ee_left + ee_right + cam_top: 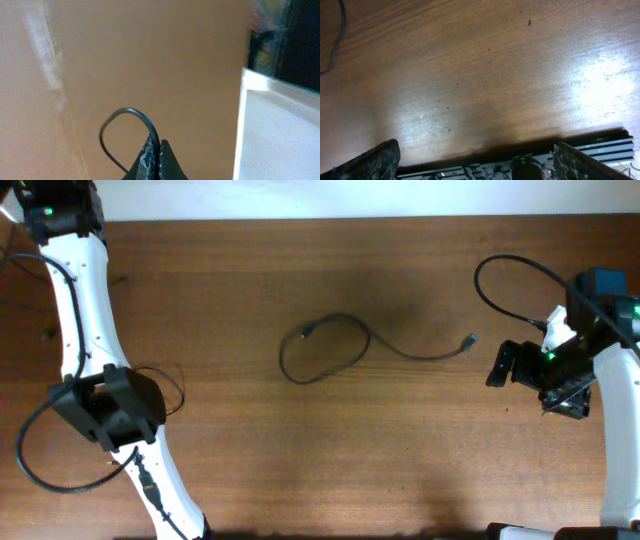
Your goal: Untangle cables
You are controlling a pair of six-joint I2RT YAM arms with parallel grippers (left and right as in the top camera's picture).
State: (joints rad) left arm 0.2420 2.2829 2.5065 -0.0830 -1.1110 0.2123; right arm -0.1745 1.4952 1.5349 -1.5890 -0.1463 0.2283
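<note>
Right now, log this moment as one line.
left fingers: shut on one cable | right fingers: open, empty | other cable: loose on table

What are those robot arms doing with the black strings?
They are untangling two cables. The left gripper is shut on a loop of one thin black cable, over at the left side of the table. The second cable lies loose in the middle, partly curled, with nothing touching it. The right gripper hangs open at the right side, holding nothing. From above, the two cables look apart from each other.
</note>
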